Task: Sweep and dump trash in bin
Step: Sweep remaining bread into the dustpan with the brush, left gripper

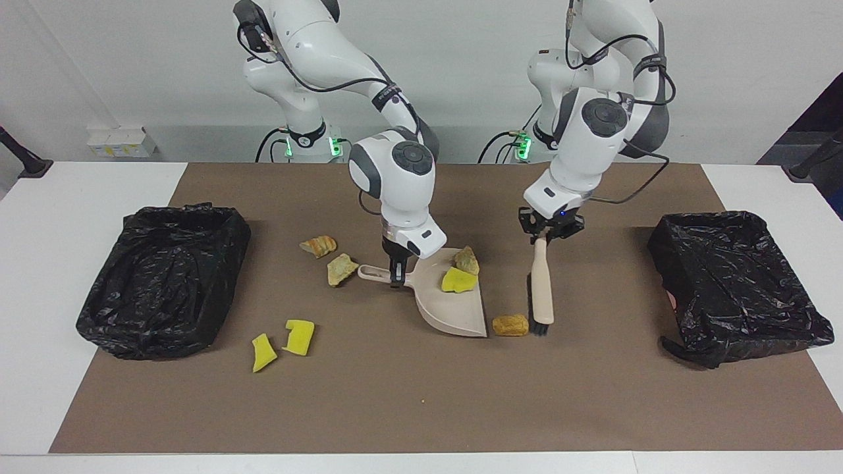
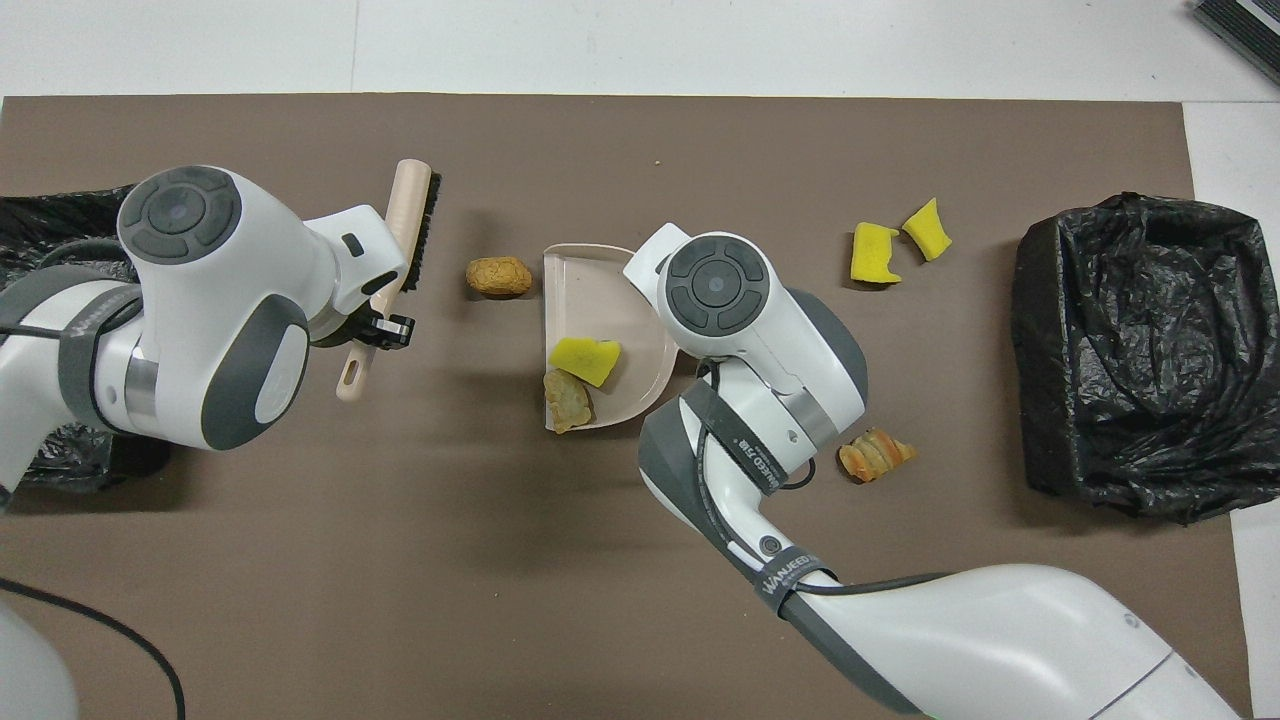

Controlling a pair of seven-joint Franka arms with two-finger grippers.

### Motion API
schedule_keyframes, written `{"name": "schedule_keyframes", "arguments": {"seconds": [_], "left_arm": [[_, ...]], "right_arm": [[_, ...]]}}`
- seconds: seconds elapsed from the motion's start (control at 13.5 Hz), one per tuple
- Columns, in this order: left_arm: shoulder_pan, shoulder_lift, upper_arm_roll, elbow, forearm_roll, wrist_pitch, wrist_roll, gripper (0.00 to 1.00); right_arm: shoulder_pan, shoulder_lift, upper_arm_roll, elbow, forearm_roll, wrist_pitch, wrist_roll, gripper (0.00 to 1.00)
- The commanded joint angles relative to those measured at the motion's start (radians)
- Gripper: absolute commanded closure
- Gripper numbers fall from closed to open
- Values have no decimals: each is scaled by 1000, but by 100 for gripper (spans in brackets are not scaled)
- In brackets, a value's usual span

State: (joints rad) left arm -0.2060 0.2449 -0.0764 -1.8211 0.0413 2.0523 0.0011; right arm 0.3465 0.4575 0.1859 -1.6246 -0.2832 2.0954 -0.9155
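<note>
I see a white table [image 1: 39, 263] with a brown mat [image 1: 408, 395] on it. Mid-mat lies a beige dustpan [image 1: 454, 313]. A brown lump [image 1: 510, 324] sits just beside its open edge, four scraps [image 1: 299, 337] lie toward the right arm's end, and black-lined bins [image 1: 164, 280] lie well apart from the dustpan at each end.

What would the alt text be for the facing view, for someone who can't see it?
Two white robot arms work over a brown mat: the right end effector grips a beige dustpan holding two scraps, and the left end effector holds a brush beside an orange-brown lump. Four more scraps lie on the mat, and a black-lined bin sits at each end of the table.
</note>
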Motion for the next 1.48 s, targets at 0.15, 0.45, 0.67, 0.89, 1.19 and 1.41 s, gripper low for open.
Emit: {"name": "schedule_keyframes", "arguments": {"seconds": [0.15,0.45,0.67,0.89,1.19,1.41], "left_arm": [[-19,67,-20,-15,17,60,25,100],[-59,25,-25,-114,6,59,37,100],[-104,-7,-32,-164,-110,51,43,100],[-197,-27,-32,-164,-214,-19,-7,100],[-225,-94,-31,-155,-244,-85,-110,100],[-216,-163,-22,-132,-230,-138,-335,100]], "right_arm": [[-18,-5,7,-20,24,-23,-17,100],[-35,-8,9,-37,30,-41,-62,100],[-35,-8,9,-37,30,-41,-63,100],[-35,-8,9,-35,30,-41,-65,100],[-43,-8,9,-35,30,-41,-91,100],[-63,-7,9,-34,30,-29,-134,100]]}}
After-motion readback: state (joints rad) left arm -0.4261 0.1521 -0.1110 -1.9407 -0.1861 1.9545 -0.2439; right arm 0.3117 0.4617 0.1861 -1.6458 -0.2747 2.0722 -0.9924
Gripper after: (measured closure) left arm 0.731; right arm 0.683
